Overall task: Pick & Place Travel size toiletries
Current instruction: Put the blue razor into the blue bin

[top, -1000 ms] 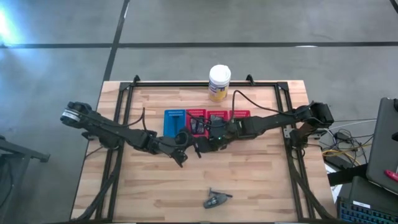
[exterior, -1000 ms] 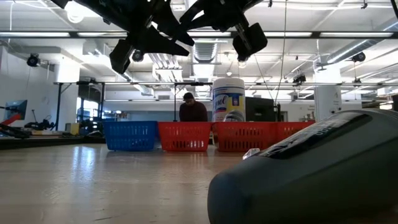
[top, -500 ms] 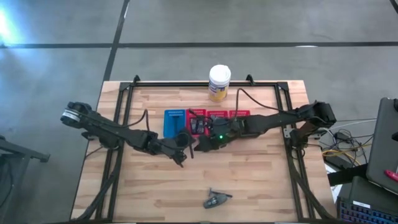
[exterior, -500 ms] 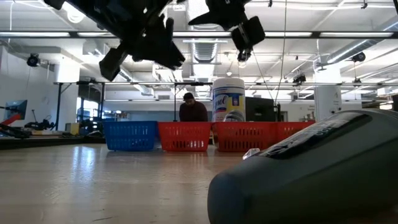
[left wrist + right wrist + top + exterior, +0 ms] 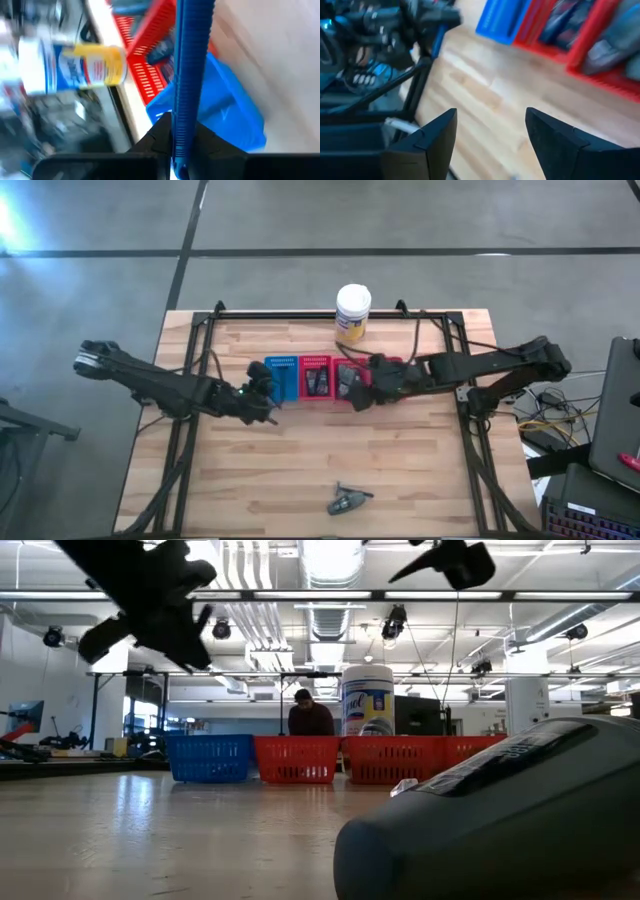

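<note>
A: The blue stick (image 5: 189, 75) is clamped in the left end effector (image 5: 262, 392), beside the blue basket (image 5: 282, 378). Risk?
B: Tilted release; it strikes the rim. Right end effector (image 5: 490, 142) stands released, empty.

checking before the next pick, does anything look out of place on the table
Yes: a dark grey oval tube and a thin black stick lie alone near the wooden table's front edge, far from the blue slotted basket and red slotted baskets.
</note>
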`<state>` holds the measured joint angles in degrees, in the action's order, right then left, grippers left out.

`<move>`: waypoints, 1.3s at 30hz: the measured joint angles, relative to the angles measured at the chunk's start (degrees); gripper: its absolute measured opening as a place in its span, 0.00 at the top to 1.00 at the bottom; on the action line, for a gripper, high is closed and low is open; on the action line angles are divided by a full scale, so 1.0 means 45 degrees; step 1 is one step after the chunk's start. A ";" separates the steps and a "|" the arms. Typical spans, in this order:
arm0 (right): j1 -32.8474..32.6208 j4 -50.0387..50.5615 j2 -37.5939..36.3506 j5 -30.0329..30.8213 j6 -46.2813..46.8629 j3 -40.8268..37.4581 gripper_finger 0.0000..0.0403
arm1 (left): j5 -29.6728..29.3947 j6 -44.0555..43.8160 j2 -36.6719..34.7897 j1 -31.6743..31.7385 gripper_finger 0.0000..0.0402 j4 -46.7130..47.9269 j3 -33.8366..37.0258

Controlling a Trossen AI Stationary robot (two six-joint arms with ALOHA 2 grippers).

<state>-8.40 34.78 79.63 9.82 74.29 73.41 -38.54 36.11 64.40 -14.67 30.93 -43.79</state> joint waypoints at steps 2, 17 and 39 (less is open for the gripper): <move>0.0037 0.0415 -0.0303 0.0272 -0.0112 -0.0033 0.42 | 0.0034 0.2430 -0.0157 0.0221 0.92 -0.0209 0.0416; 0.0254 0.0554 -0.0178 0.0144 -0.0891 -0.0371 0.48 | 0.2563 0.9537 0.2087 0.3605 0.92 -0.1451 0.0112; -0.0053 0.0492 -0.0154 0.0083 -0.1052 -0.0750 0.52 | 0.5293 0.9691 0.4793 0.5774 0.91 -0.0741 -0.1417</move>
<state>-8.64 36.99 78.94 10.20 69.55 70.04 -14.73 79.71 85.97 11.32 27.59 -50.17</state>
